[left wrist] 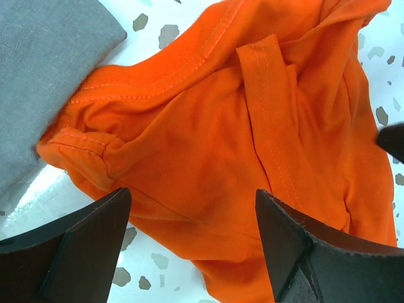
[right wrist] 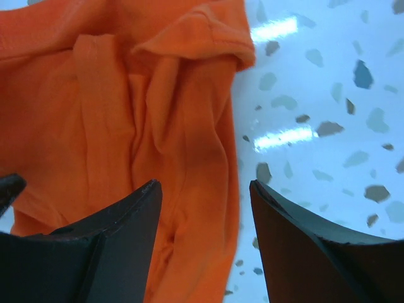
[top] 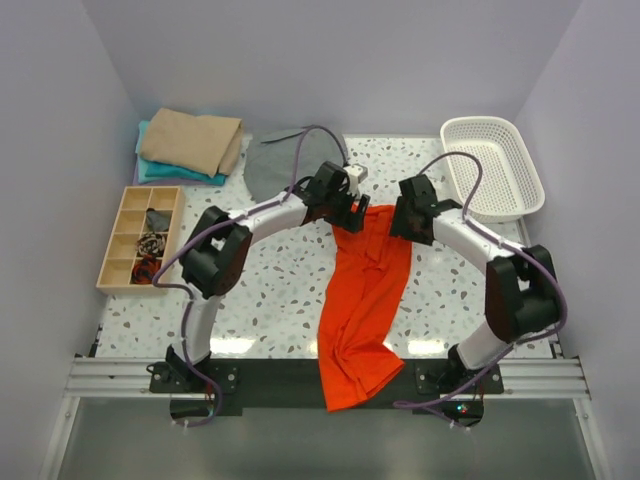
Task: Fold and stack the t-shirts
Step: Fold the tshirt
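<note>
One white, grey-flecked counter [top: 270, 290] carries everything, hard and glossy under the lamps. Across its middle lies the orange-red t-shirt [top: 365, 300], a long, rumpled band of soft knit cloth. Its long axis runs from the far middle of the counter toward the arm bases, leaning slightly left as it comes near, and its near end drapes over the counter's front edge.

That axis is what the coming move turns on, by my reading. The far end is bunched and needs spreading sideways. Both grippers sit at that end, one at each corner, so neither is meaningfully nearer.

Left of that end lies the grey t-shirt [top: 272, 162], matte and flat, with the orange cloth pressed against its edge in the left wrist view. Further left, in the far corner, the tan t-shirt [top: 192, 140] rests folded on top of the teal t-shirt [top: 175, 172].

The left gripper [left wrist: 192, 208] hangs above the shirt's left far corner with its jaws spread wide and nothing between them. Below it are a stitched hem and a folded-over sleeve. The right gripper [right wrist: 203, 189] is likewise spread and empty. It straddles the shirt's right edge where cloth meets bare counter, with a curled sleeve cuff just beyond.
</note>
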`<control>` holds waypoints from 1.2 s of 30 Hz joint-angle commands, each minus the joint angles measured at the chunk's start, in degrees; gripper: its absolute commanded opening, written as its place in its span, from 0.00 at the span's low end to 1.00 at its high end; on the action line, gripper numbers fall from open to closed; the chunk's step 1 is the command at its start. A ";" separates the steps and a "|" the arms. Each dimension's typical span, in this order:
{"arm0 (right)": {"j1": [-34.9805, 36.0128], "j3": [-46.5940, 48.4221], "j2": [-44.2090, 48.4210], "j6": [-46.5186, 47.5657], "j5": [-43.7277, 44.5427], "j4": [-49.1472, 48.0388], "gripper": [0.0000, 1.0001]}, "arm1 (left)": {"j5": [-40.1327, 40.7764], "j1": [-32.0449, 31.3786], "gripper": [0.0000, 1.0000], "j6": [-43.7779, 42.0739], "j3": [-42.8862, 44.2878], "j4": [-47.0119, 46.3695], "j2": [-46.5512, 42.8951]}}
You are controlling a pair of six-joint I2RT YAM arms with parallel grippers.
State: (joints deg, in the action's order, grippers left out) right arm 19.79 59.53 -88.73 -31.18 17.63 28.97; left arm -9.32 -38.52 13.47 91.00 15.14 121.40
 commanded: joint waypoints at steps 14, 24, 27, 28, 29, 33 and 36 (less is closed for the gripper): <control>-5.99 11.48 -16.65 4.63 -13.67 -6.65 0.61 | -4.91 5.21 0.85 2.08 5.23 -3.62 9.55; -6.35 17.29 -20.71 7.97 -14.47 -5.15 0.60 | -10.89 7.50 0.84 -1.16 22.10 0.24 18.08; -6.34 17.90 -16.76 9.73 -13.76 -3.84 0.61 | -12.82 7.50 0.84 -2.57 19.93 -1.07 14.57; -6.43 17.99 -15.70 10.26 -13.67 -3.49 0.62 | -13.00 7.50 0.84 -3.01 18.79 -1.68 11.60; -6.43 18.60 -14.47 10.61 -13.76 -2.53 0.63 | -13.09 7.50 0.84 -3.02 17.29 -2.21 9.92; -6.43 20.89 -10.24 12.80 -14.63 -0.41 0.64 | -10.46 7.59 0.84 -2.93 5.28 -5.98 -0.62; -6.43 23.44 -9.18 13.07 -16.66 0.30 0.65 | -5.20 7.67 0.85 -2.93 -1.15 -9.86 -8.71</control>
State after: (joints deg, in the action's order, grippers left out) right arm 13.58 77.62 -102.26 -20.58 3.25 28.27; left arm -19.07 -31.40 12.21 95.64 12.84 125.73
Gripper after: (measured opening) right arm 0.640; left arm 0.847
